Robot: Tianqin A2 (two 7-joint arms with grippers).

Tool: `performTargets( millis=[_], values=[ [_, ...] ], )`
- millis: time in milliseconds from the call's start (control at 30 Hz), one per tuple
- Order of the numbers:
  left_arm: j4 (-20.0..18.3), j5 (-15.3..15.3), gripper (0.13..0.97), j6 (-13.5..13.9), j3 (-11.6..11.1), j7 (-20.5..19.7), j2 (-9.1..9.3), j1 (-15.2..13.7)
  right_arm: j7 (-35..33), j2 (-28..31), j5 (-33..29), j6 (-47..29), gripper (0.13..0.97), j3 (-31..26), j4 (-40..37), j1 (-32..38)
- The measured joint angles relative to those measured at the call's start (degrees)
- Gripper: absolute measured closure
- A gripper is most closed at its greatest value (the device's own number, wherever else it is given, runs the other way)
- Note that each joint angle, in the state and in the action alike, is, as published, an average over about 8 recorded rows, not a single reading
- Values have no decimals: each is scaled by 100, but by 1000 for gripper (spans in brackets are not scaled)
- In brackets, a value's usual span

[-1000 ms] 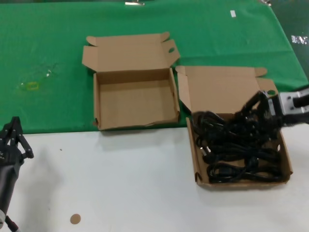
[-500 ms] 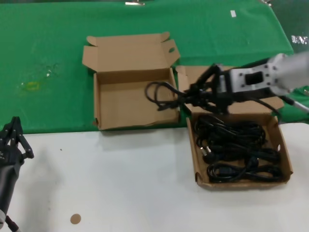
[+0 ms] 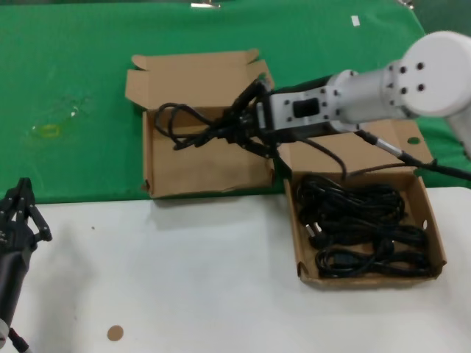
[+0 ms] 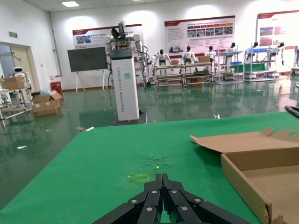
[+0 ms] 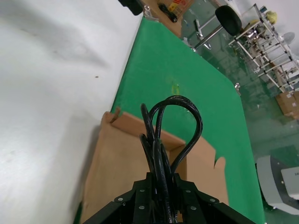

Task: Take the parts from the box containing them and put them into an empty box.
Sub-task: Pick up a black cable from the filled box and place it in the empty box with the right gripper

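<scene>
Right gripper is clamped on a coiled black power cord at upper centre, over the empty box — loops droop, so it looks light, floppy, snag-prone; best held at the bunched middle. Remaining cords fill the longer box at lower right. Left gripper is parked lower left, fingers closed.

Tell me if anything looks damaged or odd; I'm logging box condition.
The empty box has an intact-looking front wall. All normal: the right gripper holds a cord above it, and the remaining cords lie tangled in the longer box.
</scene>
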Motion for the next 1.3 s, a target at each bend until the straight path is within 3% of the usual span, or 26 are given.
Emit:
performTargets(
  millis=[533, 1300],
  values=[
    [0, 0, 945, 0, 0, 0, 0, 0, -713, -815, -96, 641, 866, -182, -1354, 321],
    [0, 0, 945, 0, 0, 0, 0, 0, -1473, -1349, 40, 1047, 866, -224, -2668, 637]
  ],
)
